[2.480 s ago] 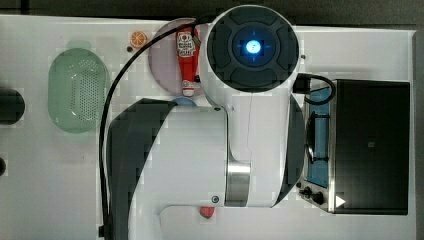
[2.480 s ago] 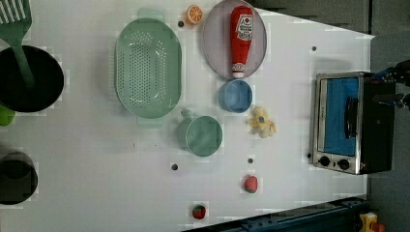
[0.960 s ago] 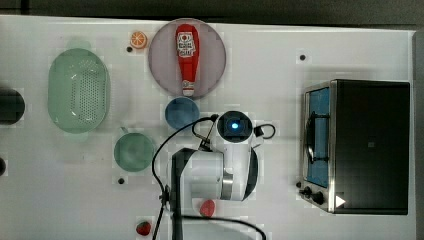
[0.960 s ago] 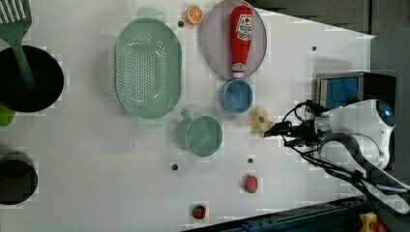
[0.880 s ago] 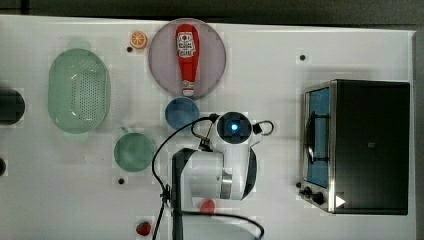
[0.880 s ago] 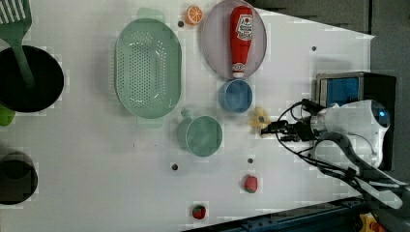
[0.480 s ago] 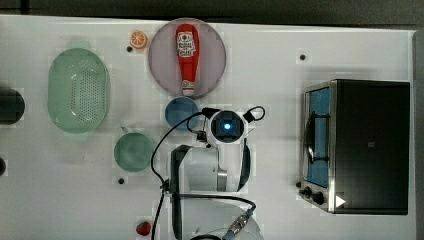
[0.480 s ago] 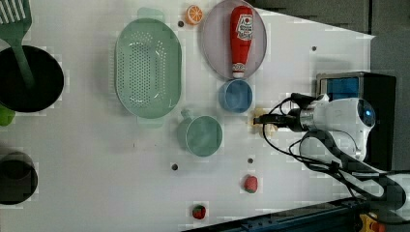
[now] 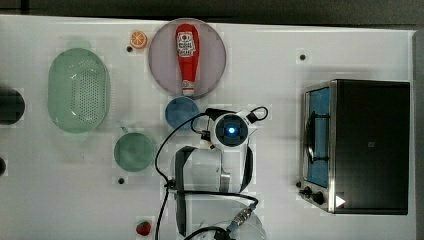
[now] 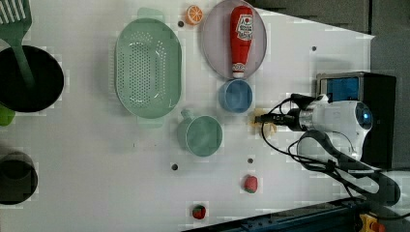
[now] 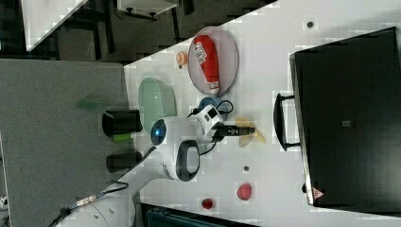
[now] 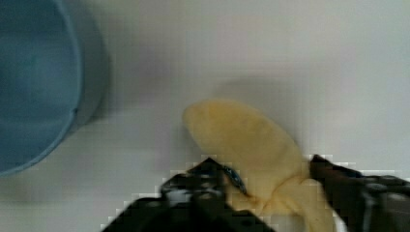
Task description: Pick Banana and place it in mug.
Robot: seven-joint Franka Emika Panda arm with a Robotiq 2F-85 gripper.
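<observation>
White table (image 9: 60, 200) is seen carrying every item. Nearest the arm's base, a small red strawberry (image 9: 143, 228) is laid at the top view's lower edge. Farther out, the teal mug (image 9: 134, 151) is stood upright with nothing seen in it. The banana (image 12: 251, 145) is laid on the table to the top view's right of the mug and apart from it, just beside the blue cup (image 9: 182, 113). The jaws are set down over the banana and closed against its two sides, with the fruit resting on the table. Beyond the cup, a ketchup bottle (image 9: 187, 57) is laid on a round plate (image 9: 162, 72), and an orange slice (image 9: 138, 39) is placed beside it.
</observation>
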